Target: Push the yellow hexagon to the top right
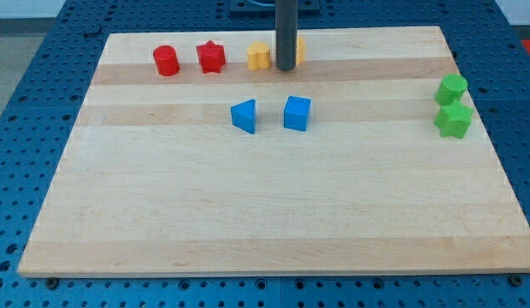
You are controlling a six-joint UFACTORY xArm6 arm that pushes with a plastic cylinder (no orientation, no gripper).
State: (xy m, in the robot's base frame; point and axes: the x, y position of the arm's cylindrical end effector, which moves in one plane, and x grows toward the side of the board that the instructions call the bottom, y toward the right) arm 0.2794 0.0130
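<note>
Two yellow blocks sit near the view's top edge of the wooden board (273,205). One yellow block (259,56) stands just left of my rod; its shape is unclear. The other yellow block (300,50) is mostly hidden behind the rod, with only its right edge showing, so I cannot tell which one is the hexagon. My tip (285,68) rests on the board between them, right against the hidden block's left side.
A red cylinder (166,61) and a red star (211,57) stand at the top left. A blue triangle (244,115) and a blue cube (297,113) lie below the tip. Two green blocks (451,88) (454,121) sit at the right edge.
</note>
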